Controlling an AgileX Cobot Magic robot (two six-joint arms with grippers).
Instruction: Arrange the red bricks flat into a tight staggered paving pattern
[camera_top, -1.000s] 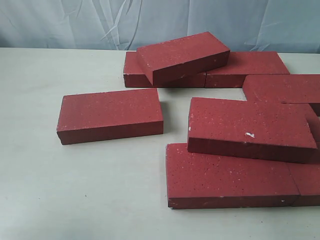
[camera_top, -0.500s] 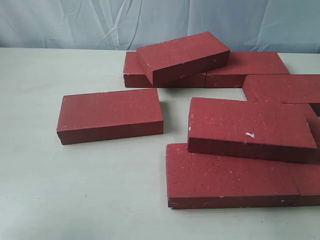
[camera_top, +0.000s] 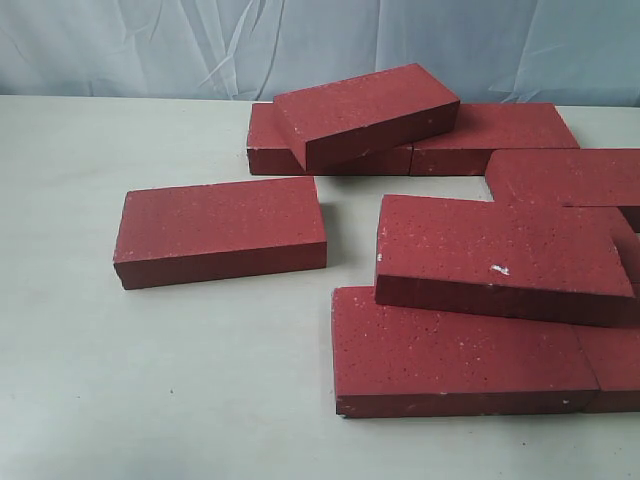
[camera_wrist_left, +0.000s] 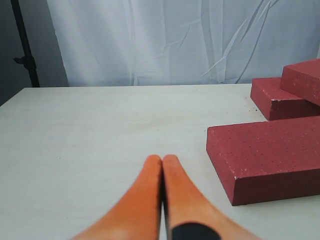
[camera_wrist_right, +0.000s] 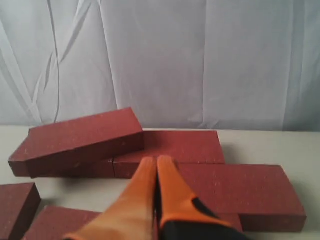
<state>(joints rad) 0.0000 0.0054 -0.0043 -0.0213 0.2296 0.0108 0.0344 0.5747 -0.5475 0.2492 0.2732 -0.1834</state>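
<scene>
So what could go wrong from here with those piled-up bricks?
1. The tilted brick leans on the back-left brick; a nudge could make it slide off and knock its neighbours askew.
2. The chipped brick lies on top of the front brick; dragging it off may shift that one too.
3. Both the left pincer and the right pincer are shut, so they might only push, and bricks may skew.

Backdrop: a creased pale curtain (camera_top: 120, 45) is hanging behind.
Table: a pale matte tabletop (camera_top: 150, 380) is catching soft light.
Stand: a black pole (camera_wrist_left: 22, 45) is standing beside the curtain.
</scene>
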